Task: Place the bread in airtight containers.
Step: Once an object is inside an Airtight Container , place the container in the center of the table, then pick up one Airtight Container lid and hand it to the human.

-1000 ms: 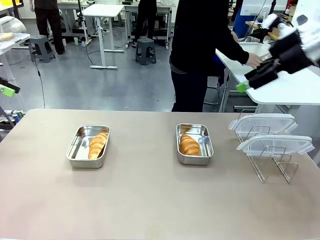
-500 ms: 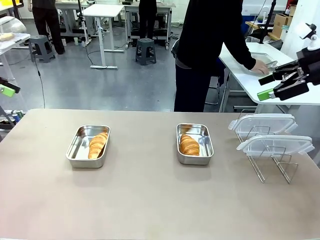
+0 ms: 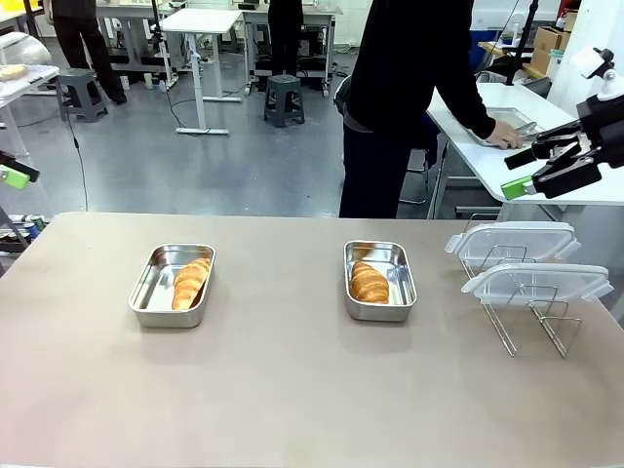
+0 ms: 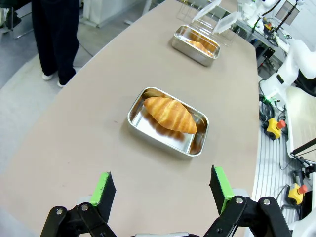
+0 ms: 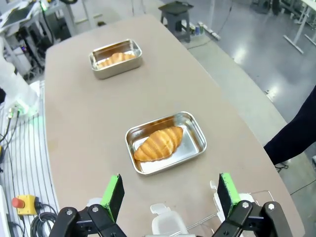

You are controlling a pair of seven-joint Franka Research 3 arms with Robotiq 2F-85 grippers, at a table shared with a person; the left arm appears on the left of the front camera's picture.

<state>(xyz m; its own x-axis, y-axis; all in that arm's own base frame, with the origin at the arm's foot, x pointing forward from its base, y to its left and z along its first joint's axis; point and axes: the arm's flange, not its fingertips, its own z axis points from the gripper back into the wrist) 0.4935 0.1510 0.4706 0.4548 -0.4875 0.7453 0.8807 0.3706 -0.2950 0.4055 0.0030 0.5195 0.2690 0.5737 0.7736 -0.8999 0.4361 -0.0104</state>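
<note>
Golden croissant in left steel pan; second croissant in right steel pan; both pans lidless

Two croissants, two pans, two lids, one rack.

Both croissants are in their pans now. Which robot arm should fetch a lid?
Probably the right arm: its open jaws hang close to the clear lids on the wire rack at the table's right end. The left arm is at the far left edge, beyond the left pan.
</note>
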